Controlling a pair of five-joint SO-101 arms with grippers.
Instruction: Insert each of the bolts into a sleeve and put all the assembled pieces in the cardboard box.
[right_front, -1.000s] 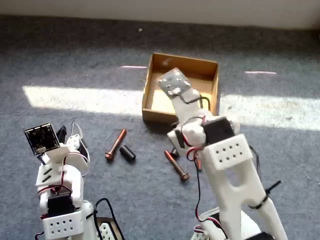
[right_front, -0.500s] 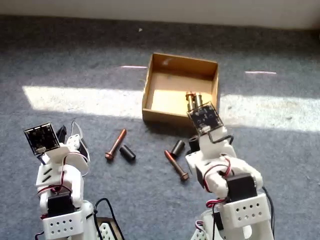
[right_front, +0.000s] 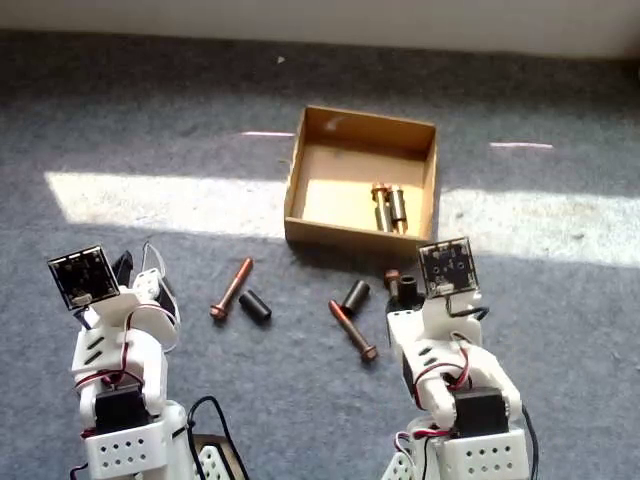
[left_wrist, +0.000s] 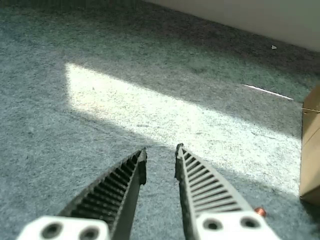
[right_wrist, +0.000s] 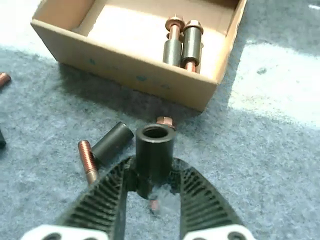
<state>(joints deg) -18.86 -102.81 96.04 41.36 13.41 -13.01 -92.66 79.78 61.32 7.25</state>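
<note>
Since I drew back from over the cardboard box (right_front: 300, 180), my right claw (right_wrist: 152, 170) sits lower centre of the high view, clamped on an upright sleeve (right_wrist: 155, 145), the box wall just beyond; open carpet (right_front: 560, 300) lies right. My left claw (left_wrist: 160, 155) is narrowly parted, empty. Two assembled pieces (right_front: 388, 205) lie boxed; loose: two sleeves (right_front: 254, 305), two bolts (right_front: 232, 288), perhaps a third bolt (right_wrist: 165, 121).

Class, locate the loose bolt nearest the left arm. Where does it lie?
In the high view the bolt lies on the carpet left of centre, beside a dark sleeve, between the cardboard box and the left arm.
</note>
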